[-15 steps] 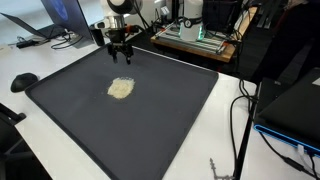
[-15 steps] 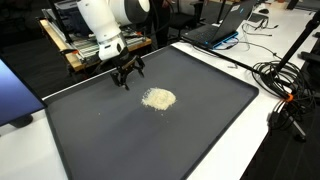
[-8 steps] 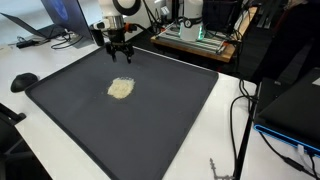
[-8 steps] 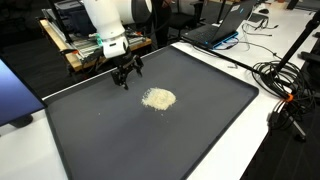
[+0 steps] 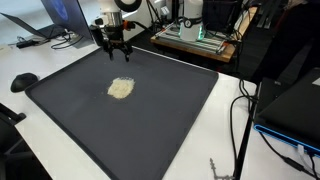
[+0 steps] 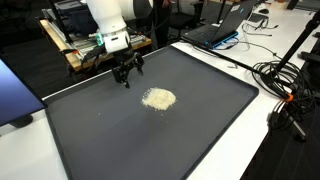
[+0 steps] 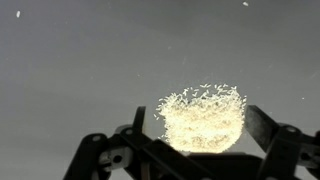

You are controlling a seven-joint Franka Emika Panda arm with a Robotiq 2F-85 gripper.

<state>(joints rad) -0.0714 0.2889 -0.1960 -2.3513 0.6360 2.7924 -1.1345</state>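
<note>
The pincer [image 5: 120,52] is hovering spread-open over the dark mat [image 5: 160,125], the roundish pale pile [image 5: 121,89] lying apart, toward mid-mat.

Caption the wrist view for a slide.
Open gripper over a dark mat, with a mound of pale grains framed between its fingers.

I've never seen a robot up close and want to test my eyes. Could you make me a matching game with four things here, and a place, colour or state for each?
Things:
1. end effector
2. grain pile
3. mat
4. laptop

Descriptions:
A. pale yellow, near the mat's middle
B. dark grey, flat under the pile
C. jaws open, apart from the pile
D. lid up, off the mat

Pairs: 1-C, 2-A, 3-B, 4-D.
</note>
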